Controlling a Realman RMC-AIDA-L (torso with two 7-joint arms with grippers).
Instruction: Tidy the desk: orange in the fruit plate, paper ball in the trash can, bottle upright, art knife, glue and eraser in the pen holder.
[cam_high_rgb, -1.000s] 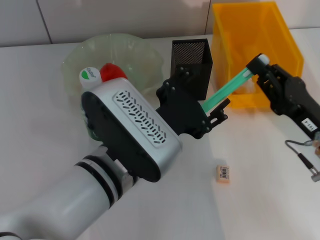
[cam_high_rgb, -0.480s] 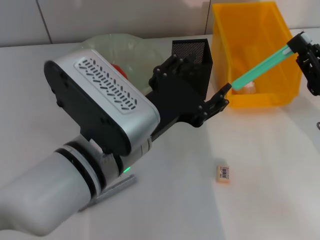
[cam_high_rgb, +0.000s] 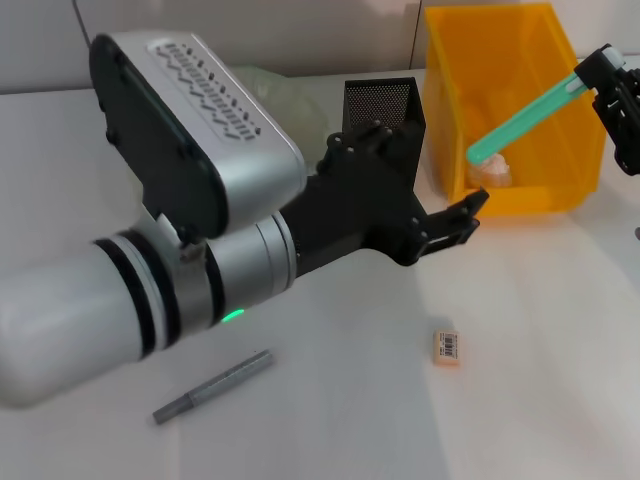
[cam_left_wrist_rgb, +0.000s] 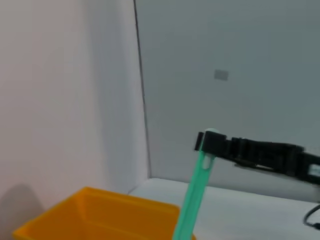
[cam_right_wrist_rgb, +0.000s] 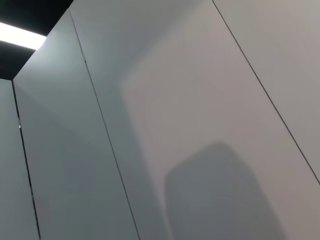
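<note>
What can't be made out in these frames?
- Fruit plate: head view, mostly hidden behind the left arm; the orange and bottle cannot be seen.
- Right gripper: head view, cut off by the picture's edge while holding the green glue stick; the left wrist view shows it from the side.
- Trash can contents: only a pale shape through its wall, not identifiable.
- Eraser label: too small to read.
- Right wrist view: only wall panels.
</note>
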